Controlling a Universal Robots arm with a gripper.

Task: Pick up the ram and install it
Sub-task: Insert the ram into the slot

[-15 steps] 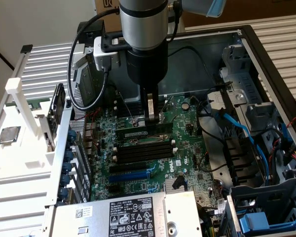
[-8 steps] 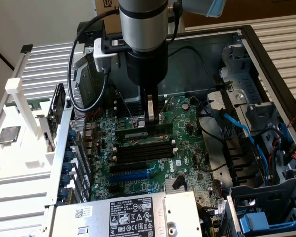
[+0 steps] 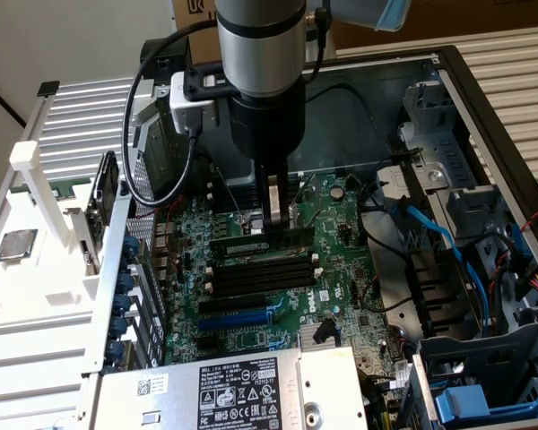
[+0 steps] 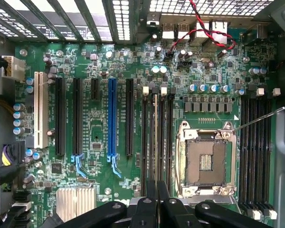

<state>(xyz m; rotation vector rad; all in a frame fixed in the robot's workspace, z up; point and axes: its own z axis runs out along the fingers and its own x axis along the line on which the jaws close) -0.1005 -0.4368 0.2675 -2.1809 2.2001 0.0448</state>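
Claw [image 3: 275, 222] of the arm reaches down into the open computer case [image 3: 484, 98], over the middle of the green motherboard [image 3: 336, 228]. Its two fingers are pressed together on the ram [image 3: 240, 242], and they clamp its upper edge a little toward the exterior view's right of its middle. The ram is a long green stick with a pale label. It stands upright on its long edge, along the row of black slots [image 3: 255, 269]. It is held above one of the middle slots of the four (the three slots beside it are bare).

In the wrist view the black fingers [image 4: 145, 208] meet with only a thin gap between them. The ram [image 4: 155, 137] shows there as a narrow pale line that runs away from them among the slots. Just beside this group of slots is the socket [image 4: 206, 161] with its metal frame. A blue slot [image 4: 112, 118] and a heat sink [image 4: 76, 202] lie on the other side. A red and black wire [image 4: 204, 28] crosses near the rear ports.

Outside the case, at the exterior view's left, a square silver processor [image 3: 16, 244] lies on a white rack [image 3: 36, 296], well apart from the claw.
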